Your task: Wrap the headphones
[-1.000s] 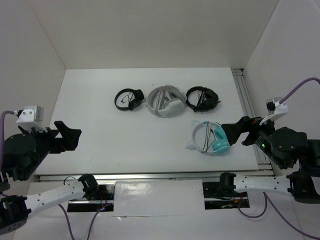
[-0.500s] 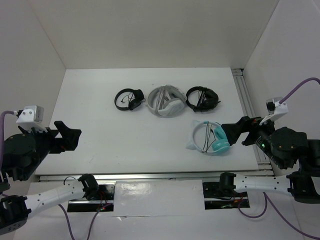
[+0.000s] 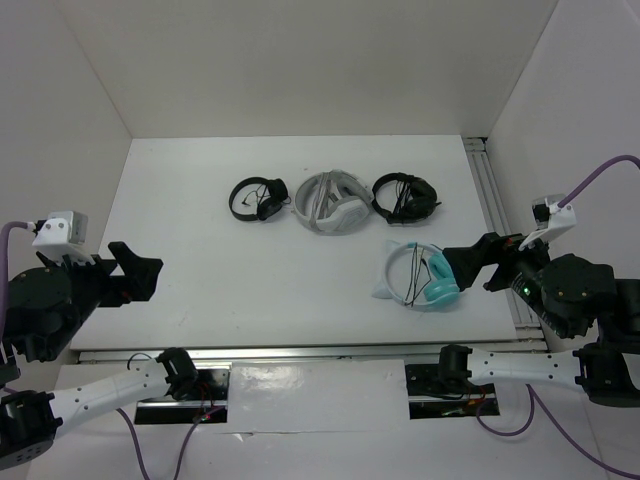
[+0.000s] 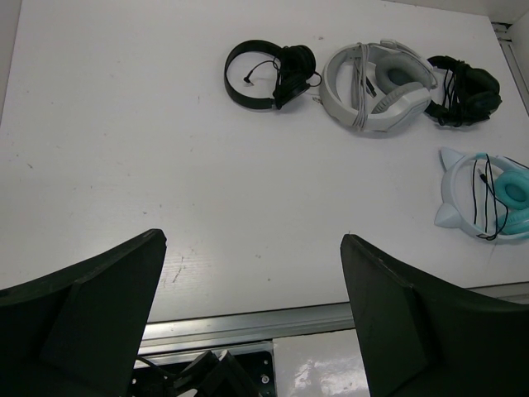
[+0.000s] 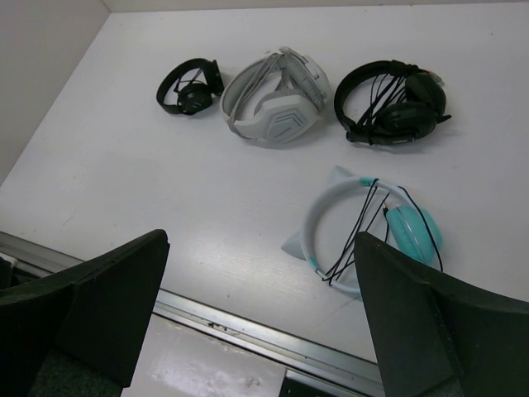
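Observation:
The teal headphones (image 3: 415, 275) lie flat on the table at the near right, white headband with ear points to the left, teal cups to the right, thin black cable looped across the band. They also show in the left wrist view (image 4: 483, 195) and the right wrist view (image 5: 364, 231). My right gripper (image 3: 466, 265) is open and empty, raised just right of the cups. My left gripper (image 3: 135, 272) is open and empty, raised over the table's near left edge, far from them.
Three other headphones lie in a row at the back: small black ones (image 3: 258, 198), white-grey ones (image 3: 330, 204), and larger black ones (image 3: 405, 196). A metal rail (image 3: 300, 351) runs along the near table edge. White walls enclose the left, back and right.

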You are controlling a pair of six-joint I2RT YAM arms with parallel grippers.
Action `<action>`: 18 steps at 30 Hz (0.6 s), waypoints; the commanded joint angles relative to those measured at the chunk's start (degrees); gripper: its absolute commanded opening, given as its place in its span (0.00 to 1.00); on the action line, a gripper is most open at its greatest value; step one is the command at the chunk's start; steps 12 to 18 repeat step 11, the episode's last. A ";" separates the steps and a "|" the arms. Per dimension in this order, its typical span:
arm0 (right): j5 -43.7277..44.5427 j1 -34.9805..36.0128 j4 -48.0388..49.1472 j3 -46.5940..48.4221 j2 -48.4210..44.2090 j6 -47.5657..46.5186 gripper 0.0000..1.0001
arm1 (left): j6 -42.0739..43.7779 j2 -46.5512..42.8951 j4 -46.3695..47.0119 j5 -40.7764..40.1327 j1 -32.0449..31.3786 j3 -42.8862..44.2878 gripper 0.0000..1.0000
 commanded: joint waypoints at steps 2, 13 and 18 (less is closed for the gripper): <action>1.33 -0.23 3.04 -0.84 1.51 -0.06 1.00 | -0.30 0.97 1.13 1.36 0.32 -2.60 1.00; 1.86 -0.23 3.57 -0.84 1.51 0.56 1.00 | -0.30 0.97 1.13 1.89 0.32 -3.13 1.00; 1.86 -0.23 3.57 -0.84 1.51 0.56 1.00 | -0.30 0.97 1.13 1.89 0.32 -3.13 1.00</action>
